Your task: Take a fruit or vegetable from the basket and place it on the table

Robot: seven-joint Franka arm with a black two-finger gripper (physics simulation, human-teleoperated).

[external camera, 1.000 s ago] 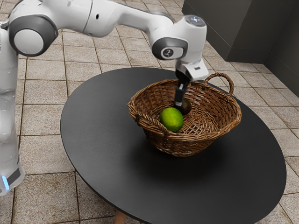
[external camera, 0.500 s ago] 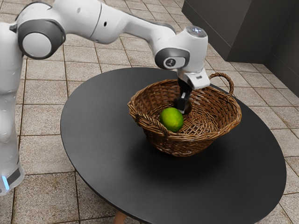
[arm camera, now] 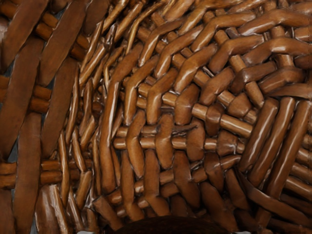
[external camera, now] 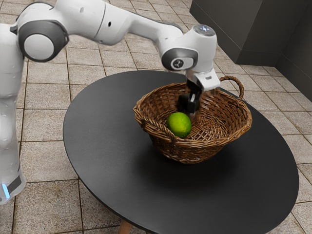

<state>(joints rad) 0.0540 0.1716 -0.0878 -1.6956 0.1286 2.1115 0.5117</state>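
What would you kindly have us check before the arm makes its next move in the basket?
1. Basket upright on the table: ok.
2. Jaws lowered inside the basket: ok.
3. Dark rounded item at or just under the jaws: ok.
4. Firm hold on that item: cannot tell.
5. Green fruit free of contact with the jaws: cannot tell.
6. Dark item raised above the rim, ready to carry out: not ok.
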